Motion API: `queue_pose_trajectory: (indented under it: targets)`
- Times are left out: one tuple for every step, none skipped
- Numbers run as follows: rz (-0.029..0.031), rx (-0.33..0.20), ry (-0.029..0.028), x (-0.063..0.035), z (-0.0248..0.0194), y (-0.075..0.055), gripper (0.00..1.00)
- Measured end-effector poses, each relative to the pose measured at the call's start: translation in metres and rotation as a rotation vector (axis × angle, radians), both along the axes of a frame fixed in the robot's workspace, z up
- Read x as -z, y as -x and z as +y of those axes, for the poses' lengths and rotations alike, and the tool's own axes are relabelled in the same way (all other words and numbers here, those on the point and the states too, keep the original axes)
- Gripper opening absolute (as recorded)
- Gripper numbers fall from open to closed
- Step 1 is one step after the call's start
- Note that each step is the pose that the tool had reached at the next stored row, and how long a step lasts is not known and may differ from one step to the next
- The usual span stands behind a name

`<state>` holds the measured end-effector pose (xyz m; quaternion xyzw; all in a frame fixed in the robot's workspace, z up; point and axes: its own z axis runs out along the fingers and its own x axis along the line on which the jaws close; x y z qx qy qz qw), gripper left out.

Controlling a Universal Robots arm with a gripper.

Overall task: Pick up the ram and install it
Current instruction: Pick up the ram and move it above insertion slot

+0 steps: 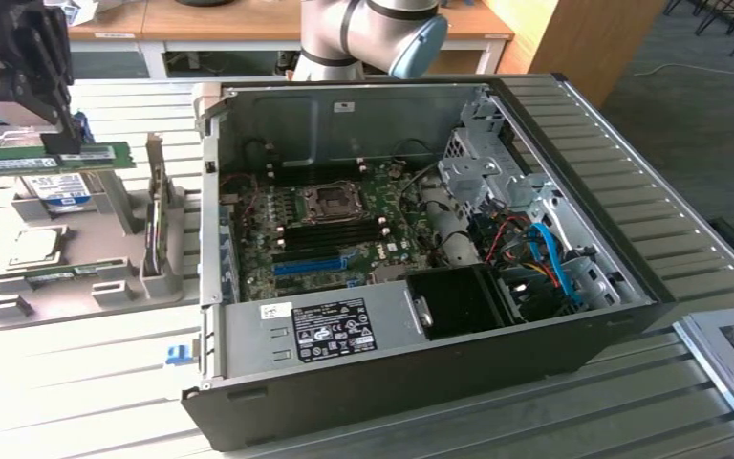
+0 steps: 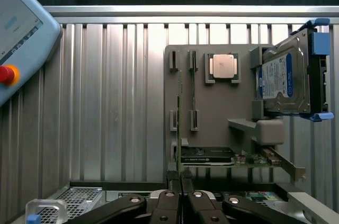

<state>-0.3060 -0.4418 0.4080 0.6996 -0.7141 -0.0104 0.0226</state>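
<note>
The ram [image 1: 93,156] is a long green stick with a white sticker. It hangs level above the grey holder [image 1: 87,277] at the exterior view's left. My gripper [image 1: 58,143] is shut on its upper edge. In the wrist view the ram [image 2: 179,123] appears edge-on as a thin dark line running out from between my shut fingertips [image 2: 180,181], over the holder [image 2: 180,102]. The open computer case [image 1: 572,325] lies on its side to the exterior view's right of the gripper, with its motherboard [image 1: 329,229] exposed.
The holder carries a silver processor [image 2: 222,66], a hard drive [image 2: 286,81] with a blue-white label, and an expansion card [image 2: 212,156]. A teach pendant [image 2: 21,28] with a red button lies on the ribbed metal table [image 2: 106,102]. The robot's base [image 1: 367,38] stands behind the case.
</note>
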Motion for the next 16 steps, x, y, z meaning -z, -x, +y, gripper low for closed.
queue_pose_trajectory:
  targets:
    - [-0.0002, 0.0, -0.0001, 0.0001, 0.0, -0.002, 0.12]
    - [-0.0001, 0.0, -0.0001, 0.0001, 0.0, -0.004, 0.12]
    - [-0.0002, 0.0, -0.0001, 0.0001, 0.0, -0.005, 0.12]
    - [-0.0001, 0.0, -0.0001, 0.0001, 0.0, -0.007, 0.12]
    - [-0.0001, 0.0, -0.0001, 0.0001, 0.0, -0.009, 0.12]
    - [-0.0002, 0.0, -0.0001, 0.0001, 0.0, -0.011, 0.12]
    - [-0.0001, 0.0, -0.0001, 0.0, 0.0, -0.013, 0.12]
    - [-0.0001, 0.0, -0.0001, 0.0, 0.0, -0.015, 0.12]
    - [-0.0001, 0.0, 0.0, 0.0, -0.0001, -0.017, 0.12]
    - [-0.0001, 0.0, -0.0001, 0.0, -0.0001, -0.019, 0.12]
    - [-0.0001, 0.0, 0.0, 0.0, 0.0, -0.021, 0.12]
    - [0.0, 0.0, 0.0, 0.0, 0.0, -0.022, 0.12]
    - [-0.0001, 0.0, -0.0001, 0.0001, 0.0, -0.024, 0.12]
    - [-0.0001, 0.0, -0.0001, 0.0001, 0.0, -0.026, 0.12]
    - [-0.0001, 0.0, -0.0001, 0.0, 0.0, -0.028, 0.12]
    - [-0.0001, 0.0, -0.0001, 0.0001, 0.0, -0.03, 0.12]
